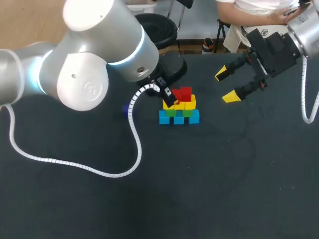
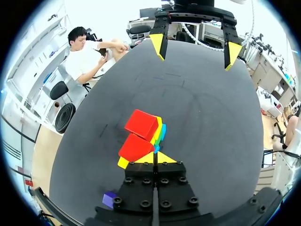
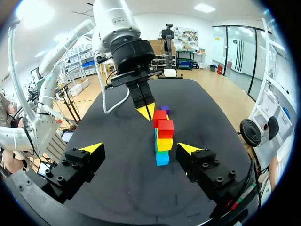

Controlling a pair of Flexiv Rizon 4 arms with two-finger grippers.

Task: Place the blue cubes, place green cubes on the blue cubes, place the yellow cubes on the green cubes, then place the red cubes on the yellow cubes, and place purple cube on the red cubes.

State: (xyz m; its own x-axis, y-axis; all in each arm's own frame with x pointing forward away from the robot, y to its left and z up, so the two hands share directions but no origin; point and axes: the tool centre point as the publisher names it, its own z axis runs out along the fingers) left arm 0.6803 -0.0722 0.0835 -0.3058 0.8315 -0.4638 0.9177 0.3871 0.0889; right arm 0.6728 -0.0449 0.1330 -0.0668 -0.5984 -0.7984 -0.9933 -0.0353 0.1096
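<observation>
Fingertips of the left gripper (image 2: 155, 158) are pressed together with nothing between them, just beside the nearer of 2 red cubes (image 2: 135, 147) topping the stack (image 1: 179, 110). Below the red lie yellow cubes (image 1: 191, 103), then green cubes (image 1: 187, 113), then blue cubes (image 1: 194, 117) on the table (image 1: 224, 174). The purple cube (image 2: 109, 198) lies on the table beside that gripper, apart from the stack. The right gripper (image 1: 227, 85) is spread wide and empty, off to the stack's right.

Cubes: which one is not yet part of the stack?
The purple cube, lying alone on the table; every other cube sits in the coloured stack.
</observation>
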